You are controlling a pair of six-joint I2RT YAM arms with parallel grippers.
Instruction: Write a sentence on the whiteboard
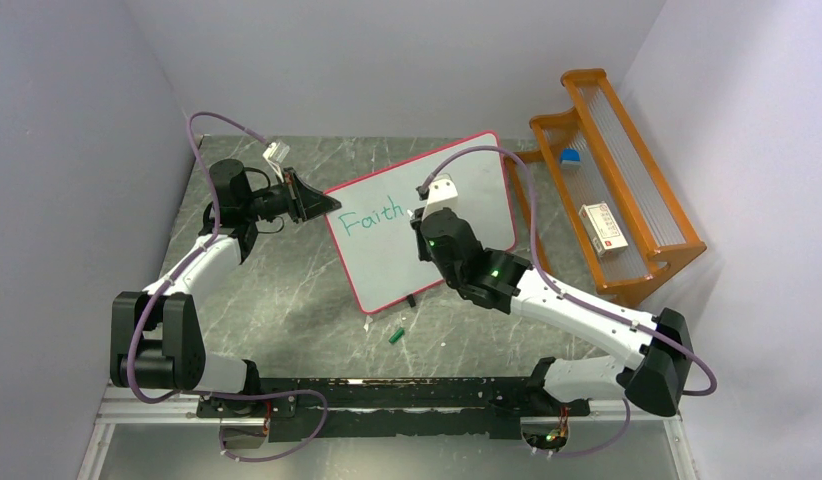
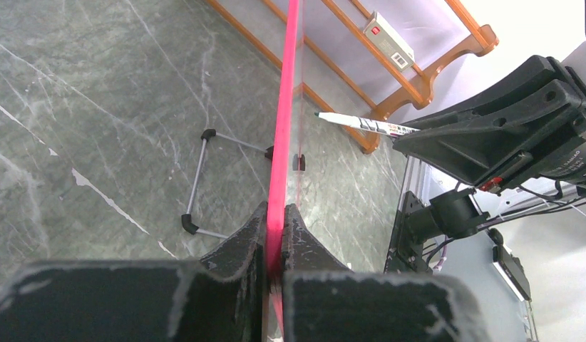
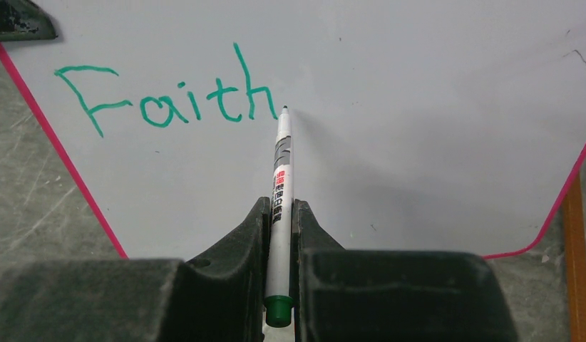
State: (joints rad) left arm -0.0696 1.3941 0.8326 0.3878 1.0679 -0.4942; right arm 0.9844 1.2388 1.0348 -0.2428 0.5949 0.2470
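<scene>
While the left gripper (image 1: 322, 205) is clamped on the whiteboard (image 1: 382, 265), its jaws sit pressed together over the pink frame at the board's left edge, seen edge-on in the left wrist view (image 2: 276, 214).

Board: stands on the table (image 1: 287, 300) on thin wire legs (image 2: 197, 178) behind it, written face toward the arm bases. Long axis runs from the clamped edge toward the orange rack (image 1: 657, 268), which sits just past the opposite edge.

Writing (image 3: 165, 100): one green word, "Faith", at the upper left of the board, running along the long axis. Bare white surface extends from the "h" to the rack-side pink edge, and across the whole band beneath the word.

Right gripper (image 3: 279, 206): closed on a marker (image 3: 281, 178), fingers pinching the barrel near its green tail end. Marker axis points straight out from the gripper at the board face. Tip is just right of the foot of the "h". Whether the tip touches cannot be settled; the left wrist view suggests a sliver of gap.

A small green cap (image 1: 396, 334) lies on the table just in front of the board's lower edge.
</scene>
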